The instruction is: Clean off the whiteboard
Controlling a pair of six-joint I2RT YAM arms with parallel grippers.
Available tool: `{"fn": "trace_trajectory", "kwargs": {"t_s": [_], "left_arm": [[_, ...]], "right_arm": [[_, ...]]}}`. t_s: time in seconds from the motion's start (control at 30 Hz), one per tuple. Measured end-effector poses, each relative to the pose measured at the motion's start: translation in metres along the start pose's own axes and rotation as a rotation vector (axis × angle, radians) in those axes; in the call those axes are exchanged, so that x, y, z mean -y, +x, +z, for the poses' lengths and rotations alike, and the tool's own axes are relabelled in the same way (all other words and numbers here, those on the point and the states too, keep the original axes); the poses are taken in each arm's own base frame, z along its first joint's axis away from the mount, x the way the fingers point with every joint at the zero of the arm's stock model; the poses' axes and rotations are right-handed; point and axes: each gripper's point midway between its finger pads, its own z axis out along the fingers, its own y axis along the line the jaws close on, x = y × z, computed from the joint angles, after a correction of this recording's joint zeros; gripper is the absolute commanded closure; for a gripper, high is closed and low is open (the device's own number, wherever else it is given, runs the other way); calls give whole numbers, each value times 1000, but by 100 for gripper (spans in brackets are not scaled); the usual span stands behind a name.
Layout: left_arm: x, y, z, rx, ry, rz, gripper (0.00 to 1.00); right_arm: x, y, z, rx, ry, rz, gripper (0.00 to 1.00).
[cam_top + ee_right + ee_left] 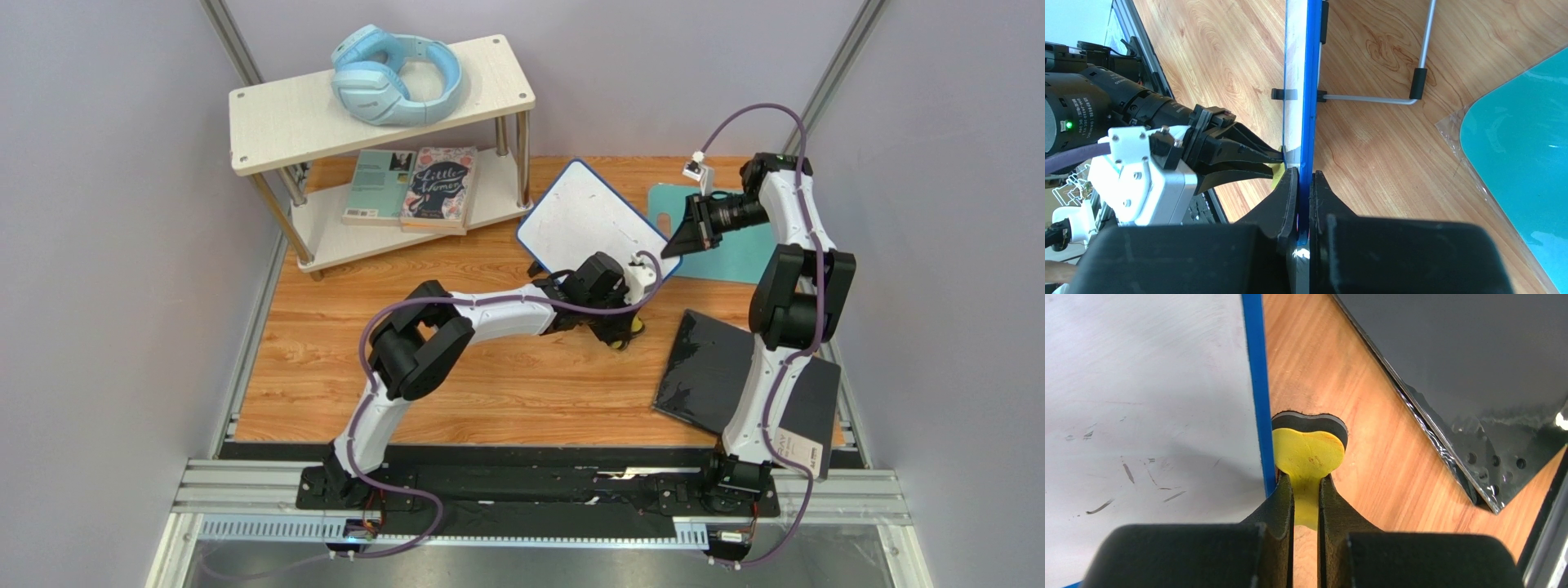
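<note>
The whiteboard (577,221) stands tilted on the wooden table, white with a blue frame. In the left wrist view its face (1143,398) carries faint dark smears. My left gripper (628,321) is shut on a yellow eraser (1309,454) with a dark felt layer, held just off the board's right edge beside the blue frame (1257,392). My right gripper (672,245) is shut on the board's edge; in the right wrist view (1303,184) the fingers clamp the blue frame (1310,86). The board's wire stand (1389,98) rests on the table behind it.
A black glossy panel (711,368) lies at the right front, also in the left wrist view (1462,367). A teal mat (718,251) lies behind the right gripper. A two-tier shelf (380,110) at back left holds blue headphones (395,76) and books (417,186).
</note>
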Motion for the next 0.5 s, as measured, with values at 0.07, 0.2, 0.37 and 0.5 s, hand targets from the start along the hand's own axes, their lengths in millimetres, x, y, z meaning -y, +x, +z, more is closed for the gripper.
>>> {"fn": "trace_trajectory", "kwargs": {"t_s": [0.07,0.2,0.37,0.5], "left_arm": [[6,1,-1,-6,24,26,100],[24,-5,-13,6,59,69,100],[37,-35,-48,103,37,123,100],[17,-61,-64,183,-85,128,100]], "right_arm": [[0,1,0,-2,0,3,100],[1,0,0,-2,4,-2,100],[1,0,0,-4,5,-1,100],[1,1,0,-6,7,-1,100]]}}
